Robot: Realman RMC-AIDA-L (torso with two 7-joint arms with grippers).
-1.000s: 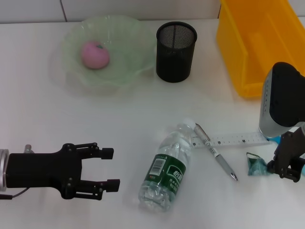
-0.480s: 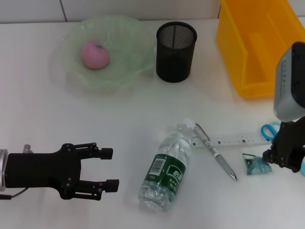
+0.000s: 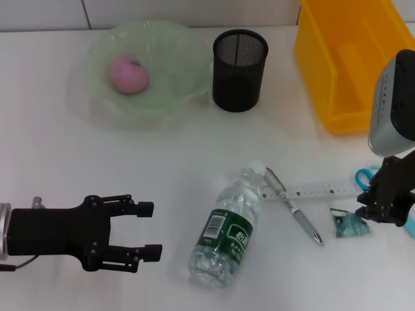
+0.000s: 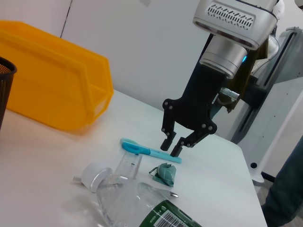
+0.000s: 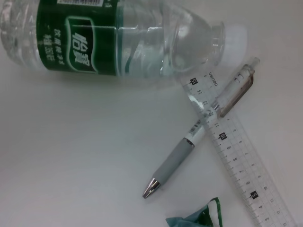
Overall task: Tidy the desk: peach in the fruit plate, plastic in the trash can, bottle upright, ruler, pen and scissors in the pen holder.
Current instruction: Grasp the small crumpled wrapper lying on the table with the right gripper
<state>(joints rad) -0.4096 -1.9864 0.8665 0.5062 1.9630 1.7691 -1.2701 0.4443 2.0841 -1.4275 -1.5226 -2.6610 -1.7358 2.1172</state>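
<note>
Peach (image 3: 129,74) in fruit plate (image 3: 172,97): done. Bottle (image 3: 228,228) lying flat; ruler (image 3: 314,190), pen (image 3: 293,207), scissors (image 3: 368,176) on desk (holder (image 3: 240,61) empty). Right gripper (image 3: 378,212), fingers apart, above plastic (image 3: 351,225). Left gripper (image 3: 144,228) parked, fingers apart.

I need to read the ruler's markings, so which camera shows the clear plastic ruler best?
The right wrist view: the clear plastic ruler runs down its right side, numbers legible, grey pen lying across. The head view shows its whole length, small. The left wrist view shows only one end.
</note>
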